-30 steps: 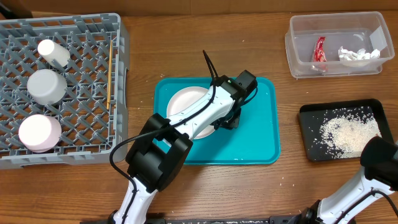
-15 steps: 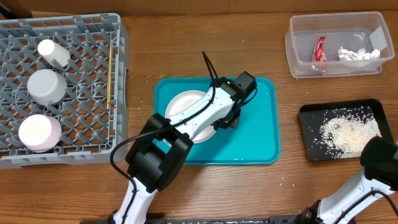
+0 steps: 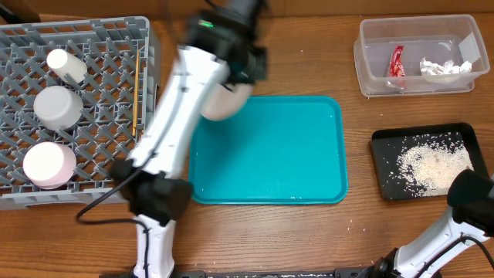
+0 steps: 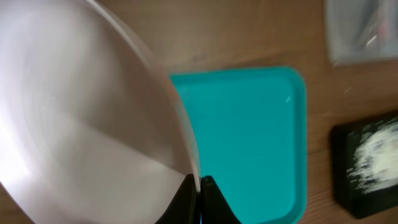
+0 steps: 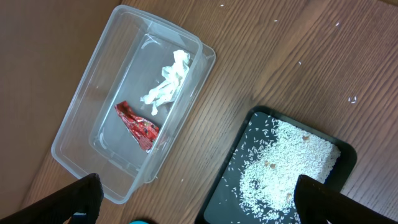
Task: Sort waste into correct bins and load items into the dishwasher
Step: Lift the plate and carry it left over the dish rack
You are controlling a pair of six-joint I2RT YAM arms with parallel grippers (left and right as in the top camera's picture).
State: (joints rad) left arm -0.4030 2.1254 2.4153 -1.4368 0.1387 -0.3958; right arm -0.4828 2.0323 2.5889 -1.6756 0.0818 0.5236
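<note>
- Left gripper (image 4: 199, 194): we log it clamped on the rim of the plate (image 3: 224, 100), raised over the teal tray's (image 3: 285, 154) corner beside the rack (image 3: 100, 46).
- Right gripper (image 5: 202, 202): fingers wide apart, holding nothing.
- Rack: we count a bowl (image 3: 58, 106), a second bowl (image 3: 49, 164), a cup (image 3: 65, 66) and a chopstick (image 3: 136, 93).
- Tub (image 3: 421, 38): wrapper (image 3: 396, 60), tissue (image 3: 444, 67).
- Black tray (image 3: 386, 181): rice (image 3: 432, 162).

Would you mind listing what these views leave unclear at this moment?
Left wrist: the plate in the left claw runs off the top and left edges.
Overhead: motion blur smears that claw and plate.
Overhead: the right claw does not show, only its arm at the lower right.
</note>
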